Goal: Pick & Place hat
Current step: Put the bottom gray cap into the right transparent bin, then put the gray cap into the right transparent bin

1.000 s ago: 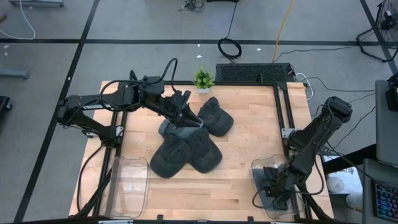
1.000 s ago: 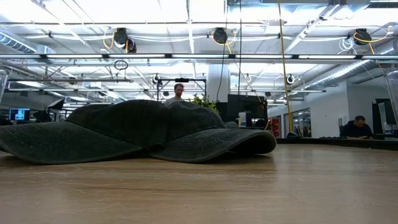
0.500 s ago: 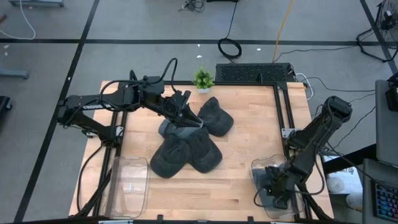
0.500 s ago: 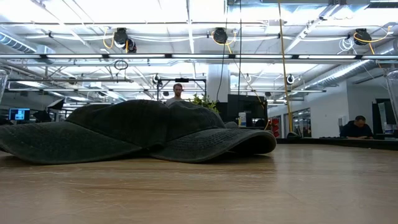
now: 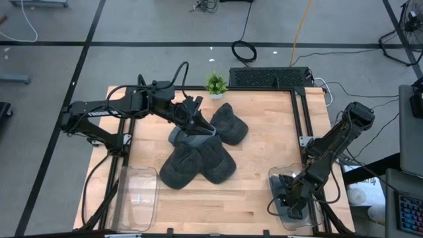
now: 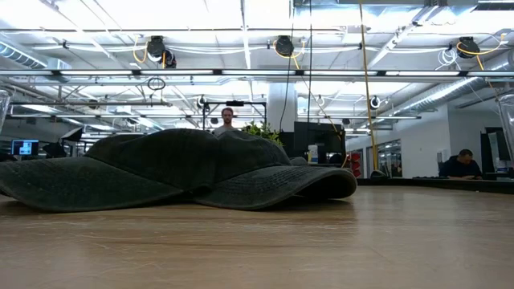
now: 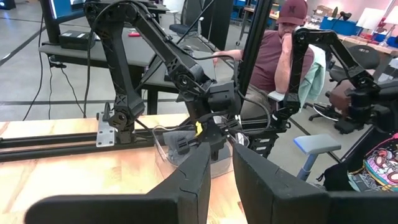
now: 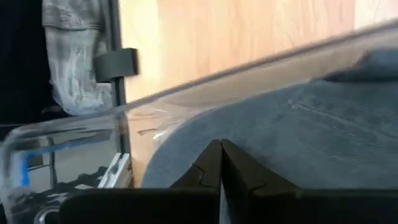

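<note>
High view: wooden table (image 5: 258,142), hats (image 5: 198,158) piled; left fingers (image 5: 201,125) nearly closed, right fingers (image 5: 291,201) closed.

We count four dark hats (image 5: 198,155) piled in a cluster on the counter (image 5: 261,149) and a fifth hat (image 5: 281,205) in one of two clear bins (image 5: 135,192). We see one small potted plant (image 5: 215,84) and two arms.
</note>
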You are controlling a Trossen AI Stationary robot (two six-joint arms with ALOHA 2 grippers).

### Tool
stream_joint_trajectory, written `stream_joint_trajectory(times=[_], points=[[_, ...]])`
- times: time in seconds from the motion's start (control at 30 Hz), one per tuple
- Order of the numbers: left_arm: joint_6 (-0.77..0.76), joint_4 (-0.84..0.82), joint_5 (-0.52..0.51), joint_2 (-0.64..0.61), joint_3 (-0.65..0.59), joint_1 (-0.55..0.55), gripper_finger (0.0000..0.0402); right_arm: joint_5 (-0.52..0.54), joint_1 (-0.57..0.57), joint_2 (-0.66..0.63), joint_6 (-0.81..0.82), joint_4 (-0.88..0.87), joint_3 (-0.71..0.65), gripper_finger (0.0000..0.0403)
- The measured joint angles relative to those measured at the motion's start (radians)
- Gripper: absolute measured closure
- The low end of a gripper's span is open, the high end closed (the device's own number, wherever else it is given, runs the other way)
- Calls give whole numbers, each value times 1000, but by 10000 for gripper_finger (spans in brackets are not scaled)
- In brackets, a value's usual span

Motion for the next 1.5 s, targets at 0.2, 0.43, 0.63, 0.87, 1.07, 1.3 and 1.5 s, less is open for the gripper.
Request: stream_joint_trajectory(times=[0.2, 0.43, 0.63, 0.87, 1.07, 1.3, 1.5], points=[[0, 0, 0, 0, 0, 0, 325, -3, -5, -56, -26, 102, 27, 403], [0, 0, 0, 0, 0, 0, 325, 30, -20, -115, -253, 207, 27, 403], [0, 0, 0, 0, 0, 0, 325, 308, -101, -167, -683, 311, 28, 403], [0, 0, 0, 0, 0, 0, 325, 471, -238, -177, -1007, 441, 28, 402], [0, 0, 0, 0, 0, 0, 325, 469, -330, -184, -1021, 462, 28, 372], [0, 0, 0, 0, 0, 0, 325, 470, -378, -190, -1037, 515, 28, 280], [-14, 46, 0, 0, 0, 0, 325, 468, -397, -190, -1063, 517, 28, 208]])
